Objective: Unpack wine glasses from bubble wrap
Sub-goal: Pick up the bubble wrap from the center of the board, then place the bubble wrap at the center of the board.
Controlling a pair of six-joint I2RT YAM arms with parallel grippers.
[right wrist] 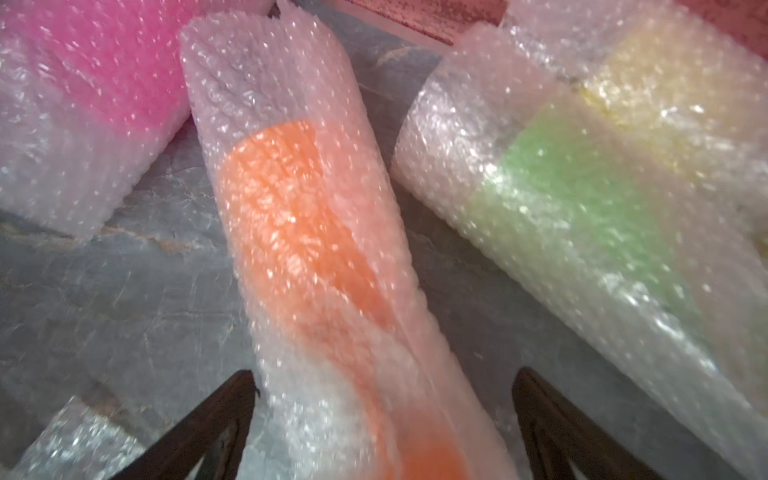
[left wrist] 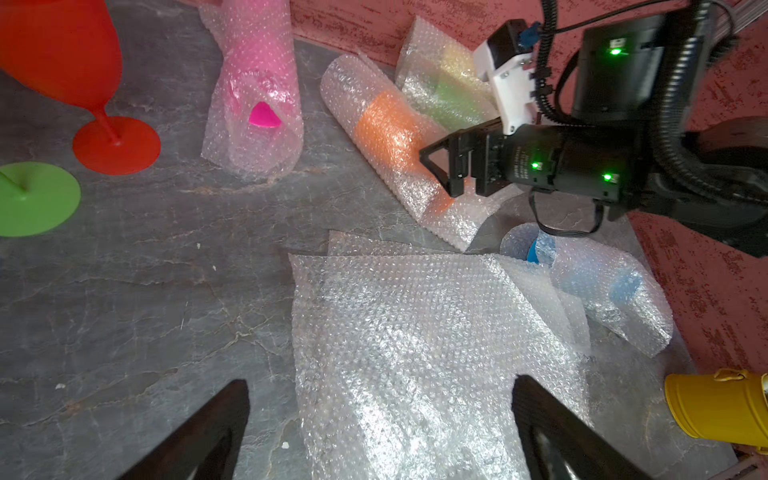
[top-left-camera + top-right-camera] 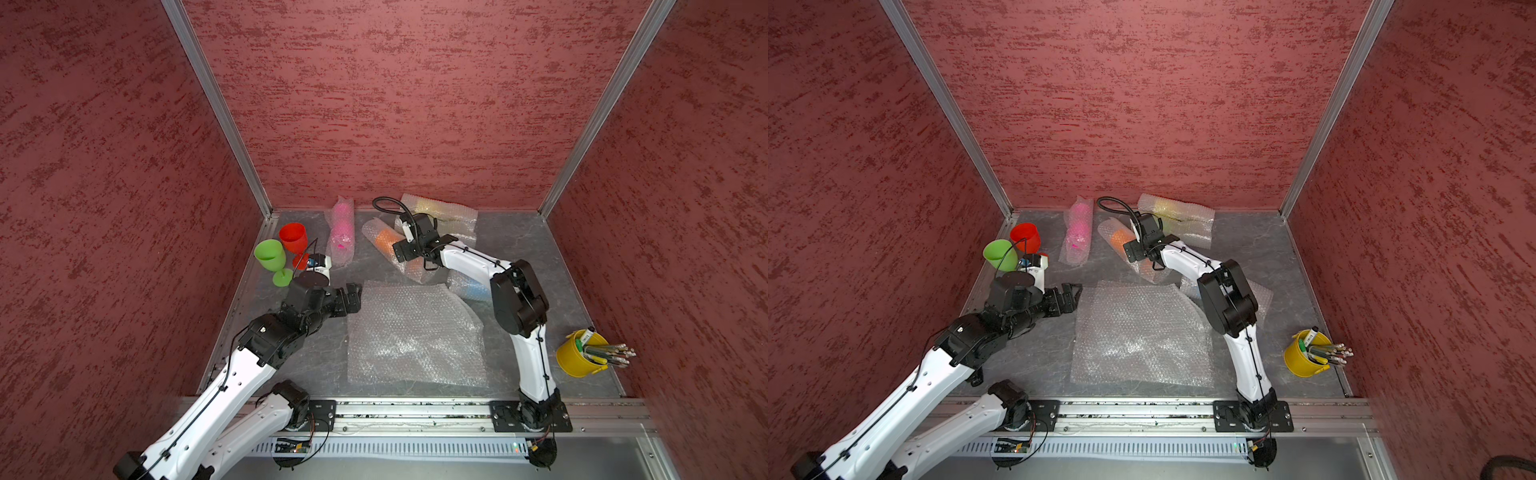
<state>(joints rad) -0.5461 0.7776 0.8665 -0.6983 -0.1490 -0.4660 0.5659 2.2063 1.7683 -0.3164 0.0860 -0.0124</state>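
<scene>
A red wine glass and a light green one stand unwrapped at the back left. Sleeves of bubble wrap lie along the back, holding a pink glass, an orange one, a green one and a yellow one. A blue wrapped glass lies by the right arm. Flat empty bubble wrap sheets cover the middle. My left gripper hovers open over the sheets' left edge, holding nothing. My right gripper is open, its fingers straddling the orange sleeve's stem end.
A small yellow cup of utensils stands at the front right. Red walls close in the grey table on three sides. A metal rail with both arm bases runs along the front edge.
</scene>
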